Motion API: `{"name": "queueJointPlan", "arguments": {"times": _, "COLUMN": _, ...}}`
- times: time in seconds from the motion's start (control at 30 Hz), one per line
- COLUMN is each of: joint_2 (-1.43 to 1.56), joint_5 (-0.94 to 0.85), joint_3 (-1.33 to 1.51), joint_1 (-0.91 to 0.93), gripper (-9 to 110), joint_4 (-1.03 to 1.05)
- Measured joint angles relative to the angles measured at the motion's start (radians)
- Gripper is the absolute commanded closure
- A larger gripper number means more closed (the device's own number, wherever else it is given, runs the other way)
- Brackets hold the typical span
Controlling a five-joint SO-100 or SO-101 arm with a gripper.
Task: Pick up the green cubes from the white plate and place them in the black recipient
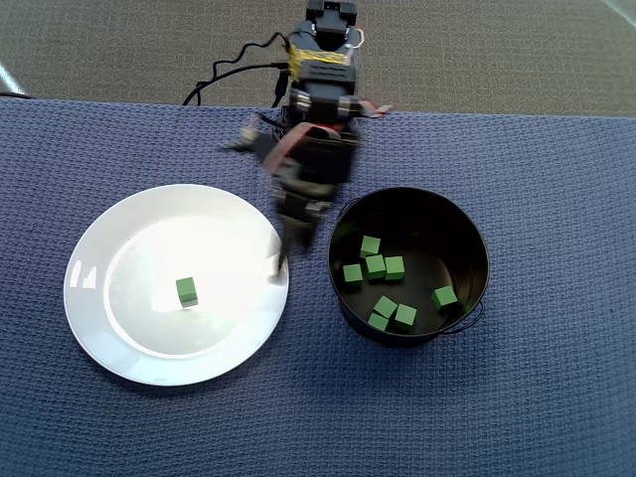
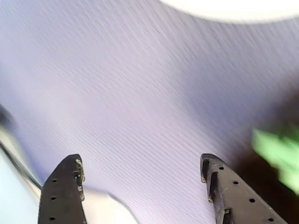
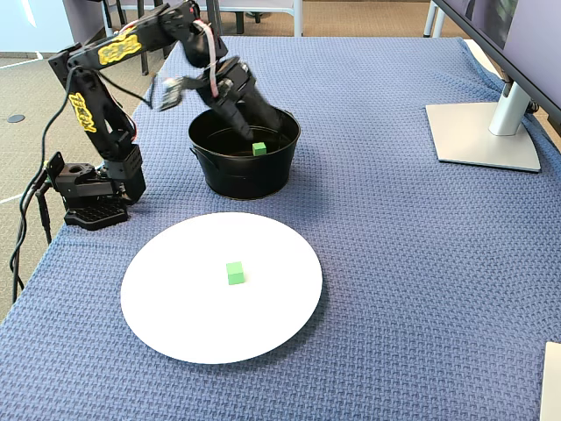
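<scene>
One green cube [image 1: 186, 290] [image 3: 234, 273] lies near the middle of the white plate [image 1: 109, 338] [image 3: 175, 329]. Several more green cubes [image 1: 376, 265] lie in the black recipient [image 1: 467, 234] [image 3: 245, 180]; the fixed view shows just one of them [image 3: 259, 149]. My gripper [image 1: 293, 243] [image 3: 244, 121] hangs between the plate's right rim and the pot's left rim in the overhead view. It is open and empty. In the wrist view the gripper [image 2: 140, 163] shows only blurred blue cloth between its fingers. A green smear of cubes [image 2: 278, 156] sits at the right.
Everything stands on a blue woven cloth [image 1: 318, 417]. The arm's base [image 3: 88, 189] and cables sit at the table's left edge in the fixed view. A grey monitor stand [image 3: 486, 132] occupies the far right.
</scene>
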Motion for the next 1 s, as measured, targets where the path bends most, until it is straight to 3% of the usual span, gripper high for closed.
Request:
{"name": "queueJointPlan", "arguments": {"times": 0.17, "joint_2": -0.095, "joint_5": -0.061, "joint_3": 0.112, "joint_1": 0.232, "gripper": 79, "joint_4": -0.137}}
{"name": "queueJointPlan", "arguments": {"times": 0.3, "joint_2": -0.199, "joint_5": -0.222, "joint_3": 0.202, "joint_1": 0.308, "gripper": 79, "joint_4": -0.207}}
{"name": "queueJointPlan", "arguments": {"times": 0.73, "joint_2": -0.318, "joint_5": -0.917, "joint_3": 0.322, "joint_1": 0.43, "gripper": 79, "joint_4": -0.411}}
{"name": "queueJointPlan", "arguments": {"times": 1.0, "joint_2": -0.423, "joint_5": -1.195, "joint_3": 0.322, "joint_1": 0.448, "gripper": 78, "joint_4": -0.548}}
